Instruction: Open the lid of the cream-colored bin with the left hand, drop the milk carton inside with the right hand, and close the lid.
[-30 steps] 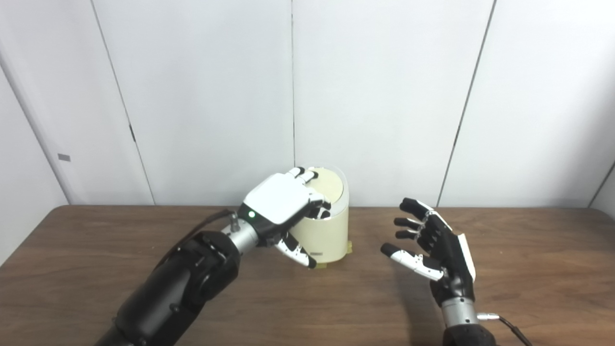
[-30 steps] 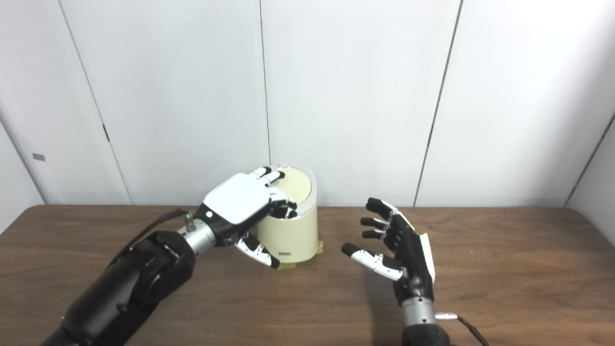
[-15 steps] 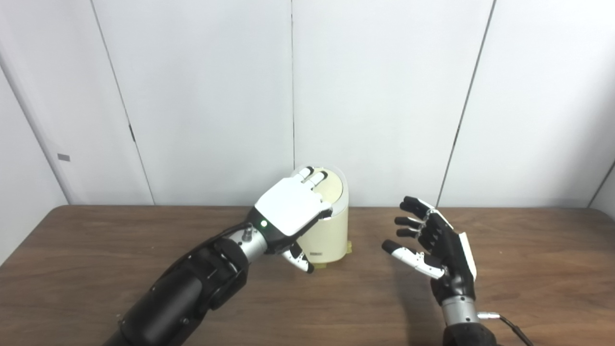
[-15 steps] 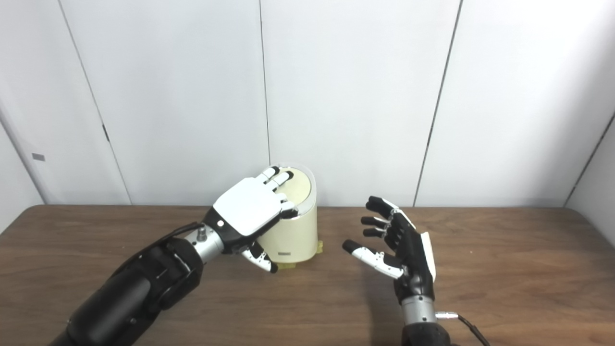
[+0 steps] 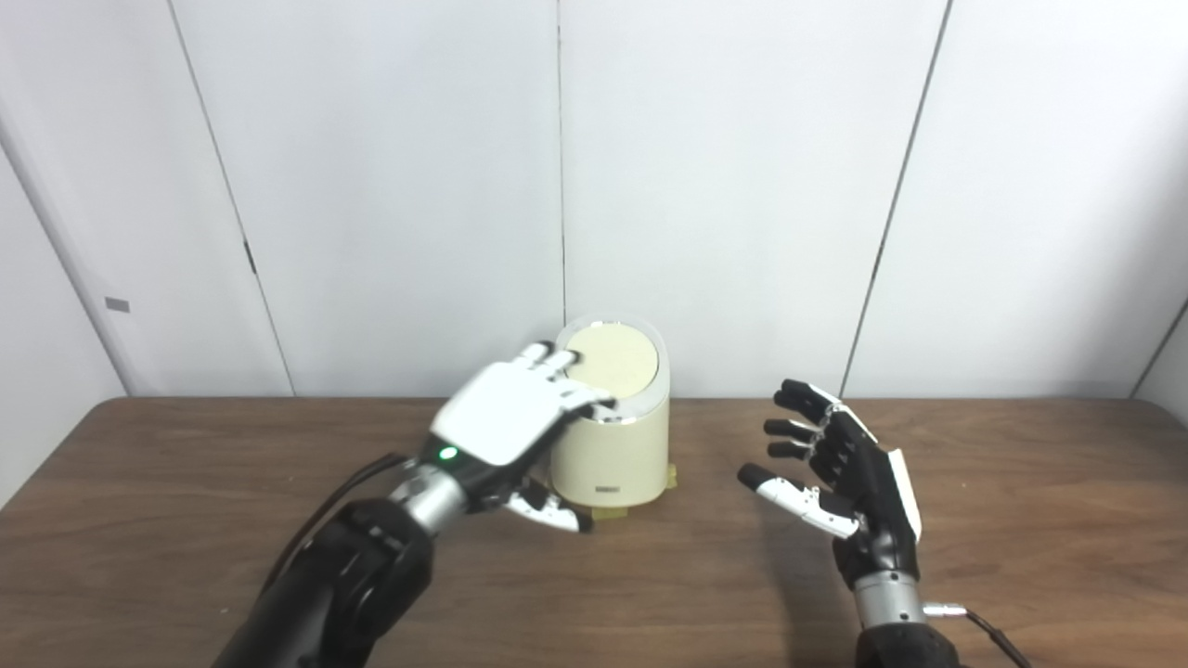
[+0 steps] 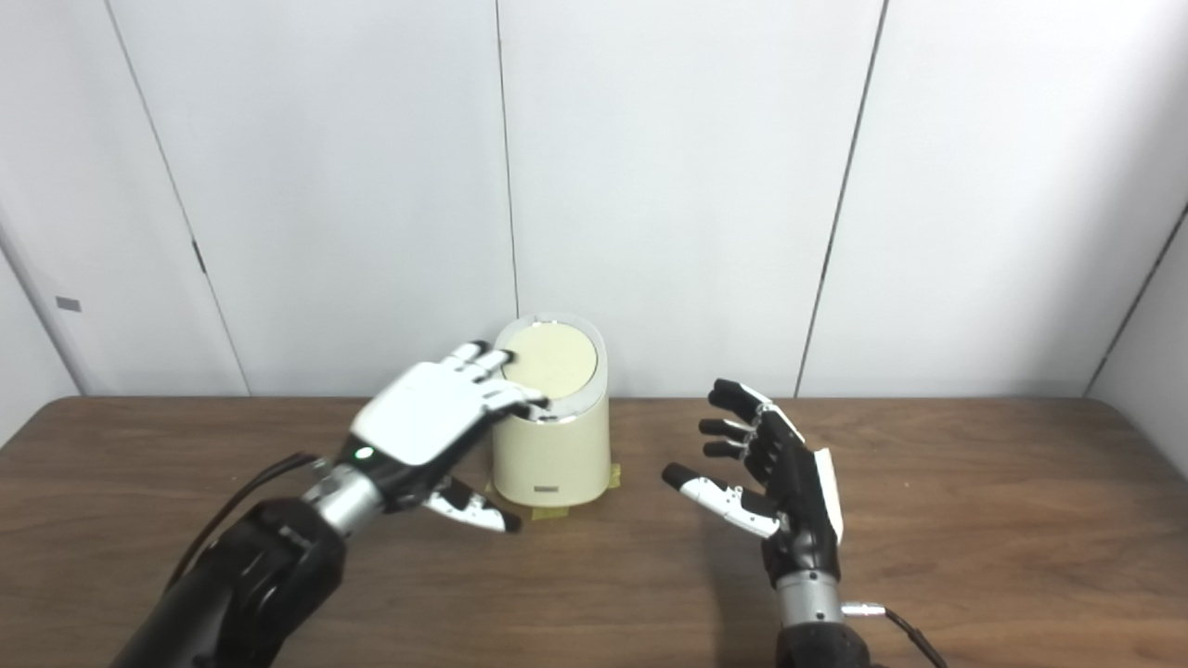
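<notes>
A small cream-colored bin (image 5: 613, 455) stands on the wooden table (image 5: 650, 575) near the wall, its round lid (image 5: 613, 357) lying flat and shut on top. My left hand (image 5: 506, 425) hovers palm down at the bin's left rim, fingers spread, their tips at the lid's left edge, holding nothing. To the right of the bin my right hand (image 5: 840, 473) stands upright with its palm toward the bin, fingers apart and empty. No milk carton shows in either view.
White wall panels (image 5: 742, 186) rise directly behind the bin. Yellow tape (image 5: 673, 478) peeks out at the bin's base. A cable (image 5: 988, 631) trails from my right wrist.
My left hand has slid back to the left off the lid top. The lid now shows fully and lies flat. My right hand has stayed put.
</notes>
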Motion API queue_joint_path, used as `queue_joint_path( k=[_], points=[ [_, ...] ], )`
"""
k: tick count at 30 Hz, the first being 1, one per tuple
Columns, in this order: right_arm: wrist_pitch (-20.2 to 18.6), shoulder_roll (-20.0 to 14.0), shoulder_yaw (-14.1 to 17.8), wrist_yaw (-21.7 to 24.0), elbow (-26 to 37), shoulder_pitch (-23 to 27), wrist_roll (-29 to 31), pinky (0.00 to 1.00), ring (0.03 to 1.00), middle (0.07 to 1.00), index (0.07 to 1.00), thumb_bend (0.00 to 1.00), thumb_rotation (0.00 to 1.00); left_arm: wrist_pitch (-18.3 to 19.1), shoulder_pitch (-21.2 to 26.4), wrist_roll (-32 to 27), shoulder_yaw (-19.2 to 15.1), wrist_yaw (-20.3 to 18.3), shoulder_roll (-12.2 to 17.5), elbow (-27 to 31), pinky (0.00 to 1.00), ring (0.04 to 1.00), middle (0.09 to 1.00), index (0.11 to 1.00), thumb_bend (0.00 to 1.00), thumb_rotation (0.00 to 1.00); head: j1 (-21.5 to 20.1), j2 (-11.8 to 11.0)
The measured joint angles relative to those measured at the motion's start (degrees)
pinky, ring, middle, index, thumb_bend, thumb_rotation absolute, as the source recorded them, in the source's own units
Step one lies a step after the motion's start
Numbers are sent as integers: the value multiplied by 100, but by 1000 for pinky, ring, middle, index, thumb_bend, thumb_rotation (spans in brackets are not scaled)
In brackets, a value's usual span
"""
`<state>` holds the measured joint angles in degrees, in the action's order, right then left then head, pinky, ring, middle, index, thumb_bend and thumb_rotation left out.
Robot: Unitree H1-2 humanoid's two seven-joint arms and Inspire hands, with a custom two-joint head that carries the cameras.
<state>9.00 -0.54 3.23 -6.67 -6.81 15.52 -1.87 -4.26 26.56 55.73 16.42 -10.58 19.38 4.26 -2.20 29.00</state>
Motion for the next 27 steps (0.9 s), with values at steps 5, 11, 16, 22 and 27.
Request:
queue_joint_path(
  k=[5,11,16,22,27],
  points=[
    [0,-16,8,1,-2,-3,16,577,661,756,733,703,185,195,-430,-1039,-815,359,-345,202,858,919,862,842,735,285,9,9],
    [-2,-65,22,11,19,-62,40,563,660,756,725,714,178,325,-1077,-2494,-1380,531,-819,127,728,833,837,829,758,260,9,35],
    [-14,-74,18,98,107,-108,133,577,677,774,733,726,156,339,-1375,-3812,-1750,526,-1052,-178,663,752,789,801,752,222,-9,53],
    [-51,-166,2,343,193,-142,291,582,672,804,777,765,164,318,-1636,-4750,-2000,563,-1277,-442,593,677,732,795,754,208,-35,79],
    [-51,-236,-4,461,213,-186,334,570,670,805,797,802,191,115,-1691,-4956,-2027,607,-1315,-637,607,693,743,799,740,227,-26,70]
  ],
)
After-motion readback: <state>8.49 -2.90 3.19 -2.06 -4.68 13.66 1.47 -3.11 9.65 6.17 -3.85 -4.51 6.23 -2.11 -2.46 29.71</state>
